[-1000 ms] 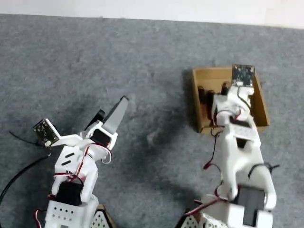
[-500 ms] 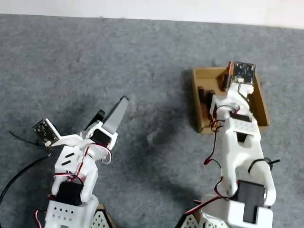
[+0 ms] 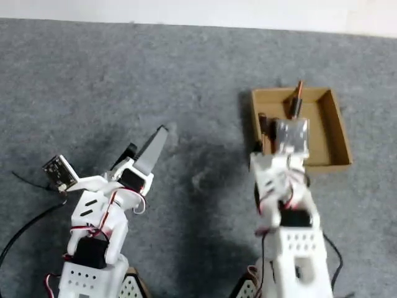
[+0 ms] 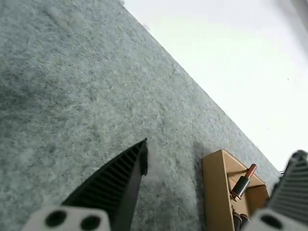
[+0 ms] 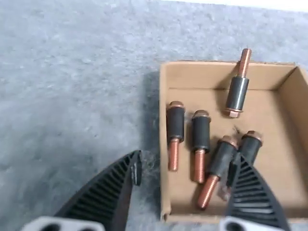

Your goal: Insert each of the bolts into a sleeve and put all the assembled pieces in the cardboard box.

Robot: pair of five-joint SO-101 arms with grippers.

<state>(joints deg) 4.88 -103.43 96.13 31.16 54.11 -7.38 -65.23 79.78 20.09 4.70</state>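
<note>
The cardboard box (image 5: 284, 96) holds several assembled pieces, each a copper bolt in a dark sleeve. One piece (image 5: 238, 89) lies near the far wall with its threaded end propped on the rim (image 3: 298, 96); the others (image 5: 199, 139) lie side by side along the near part. My right gripper (image 5: 187, 161) hangs open and empty above the box's near left corner. The left gripper (image 3: 146, 141) stands open and empty over bare carpet, well left of the box (image 4: 216, 187). In the left wrist view the propped piece (image 4: 242, 182) shows inside the box.
Grey carpet (image 3: 186, 74) covers the whole table. A white strip (image 3: 198, 9) runs along the far edge. A black cable (image 3: 25, 217) trails beside the left arm's base. Between the two arms the carpet lies bare.
The right arm has drawn back from over the box toward its base, leaving a piece propped against the far wall. The left arm has not moved.
</note>
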